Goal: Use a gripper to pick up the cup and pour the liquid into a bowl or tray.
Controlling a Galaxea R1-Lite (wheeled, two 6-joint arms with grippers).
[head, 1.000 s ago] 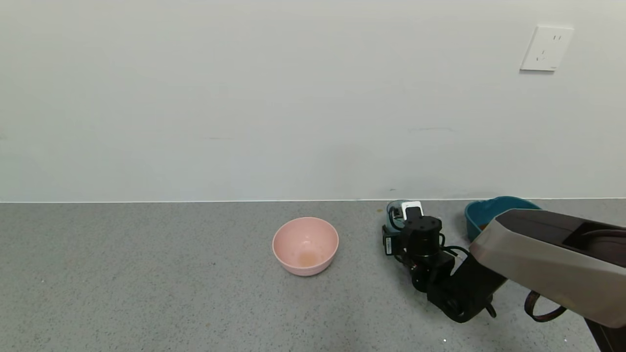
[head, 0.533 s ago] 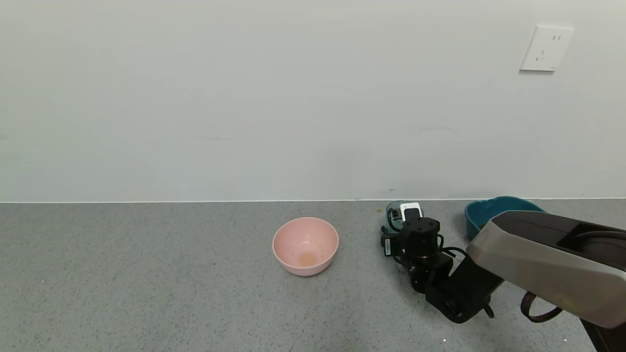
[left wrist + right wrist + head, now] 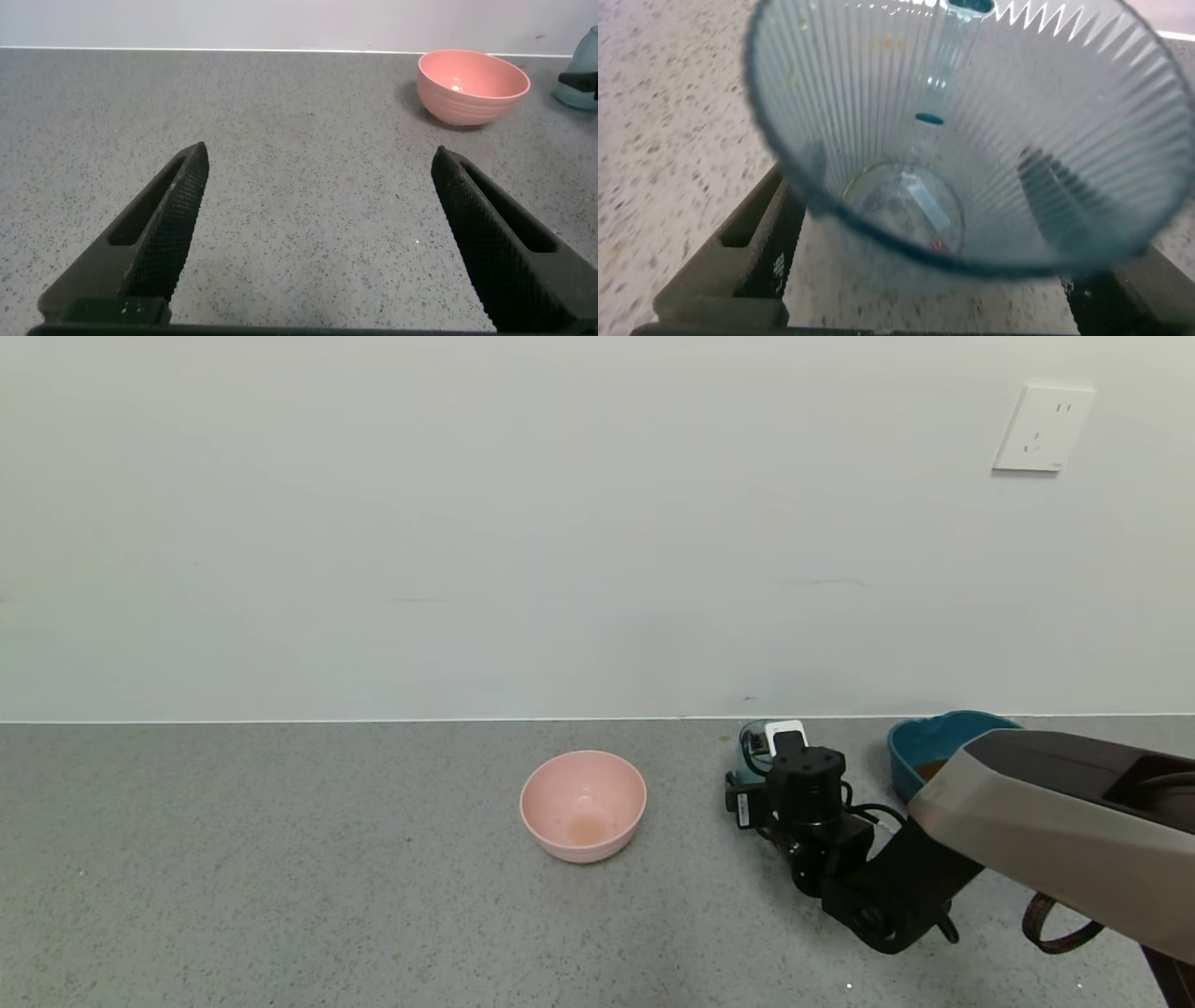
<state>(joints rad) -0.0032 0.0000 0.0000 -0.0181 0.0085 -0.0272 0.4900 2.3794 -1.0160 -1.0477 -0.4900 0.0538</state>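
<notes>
The blue-green ribbed cup stands upright by the back wall. My right gripper reaches down around it. In the right wrist view the cup fills the frame between the two black fingers; it holds only a tiny red-brown drop at its bottom. The dark teal tub sits right of the cup, partly hidden by my right arm, with a patch of orange-brown liquid showing inside. My left gripper is open and empty well above the counter, out of the head view.
A round pink bowl with a faint orange stain stands left of the cup; it also shows in the left wrist view. The wall runs close behind the cup and tub. A wall socket is high on the right.
My right arm and gripper shifted slightly left, then back right. The cup stays at the same spot by the wall. A bit more of the tub's inside shows.
</notes>
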